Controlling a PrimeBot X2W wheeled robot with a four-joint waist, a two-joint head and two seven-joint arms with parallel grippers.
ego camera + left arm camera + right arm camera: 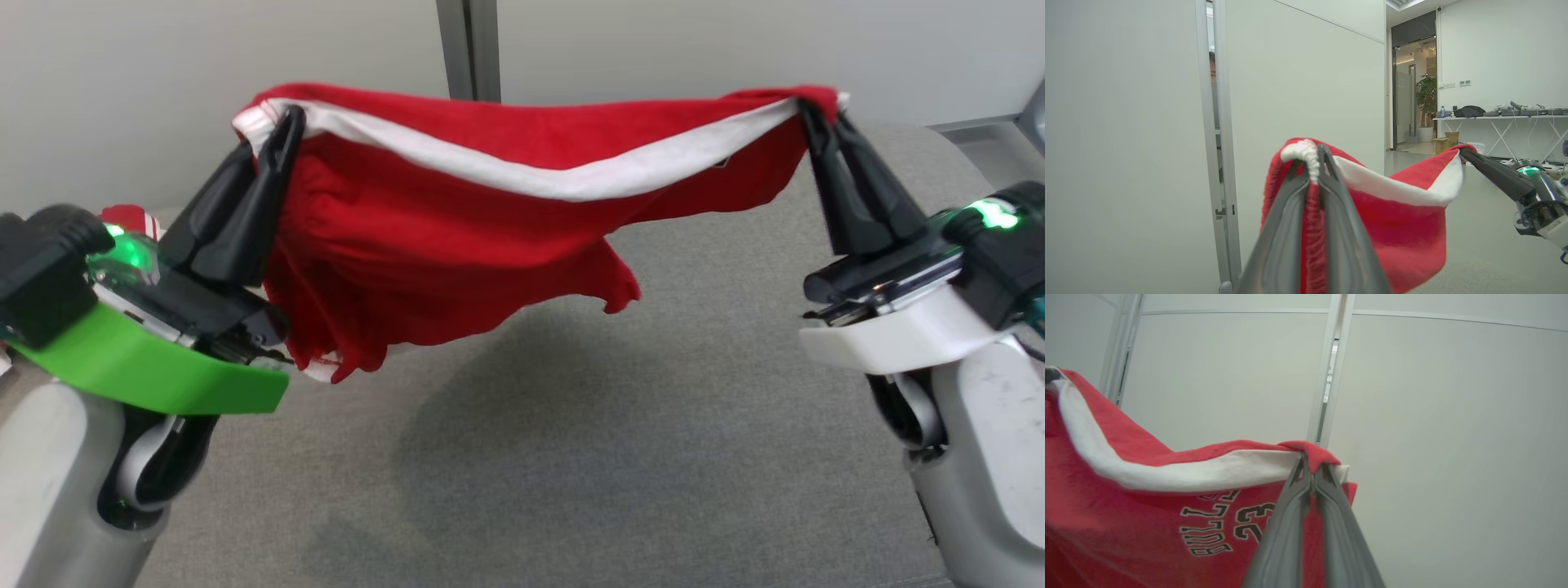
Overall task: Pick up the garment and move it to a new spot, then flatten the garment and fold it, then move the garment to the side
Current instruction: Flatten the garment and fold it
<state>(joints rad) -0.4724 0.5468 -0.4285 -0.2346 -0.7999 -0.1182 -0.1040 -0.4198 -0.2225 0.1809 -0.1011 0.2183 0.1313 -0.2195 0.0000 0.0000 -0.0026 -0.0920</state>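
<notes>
Red garment (457, 220) was held aloft, pinched at its white-trimmed edge by left gripper (282, 122) and right gripper (808, 106). Even tension should be kept while lowering onto grey surface (571, 457), judged best for flattening

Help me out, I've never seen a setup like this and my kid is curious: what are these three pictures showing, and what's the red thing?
This is a two-armed robot. One picture looks down from its head; the other two look along each arm's fingers from its wrists. The left gripper and right gripper each have jaws shut on a top corner of a red sports jersey with white trim, stretching it in the air above a grey fabric-covered surface. The right wrist view shows its printed lettering and the number 23.
</notes>
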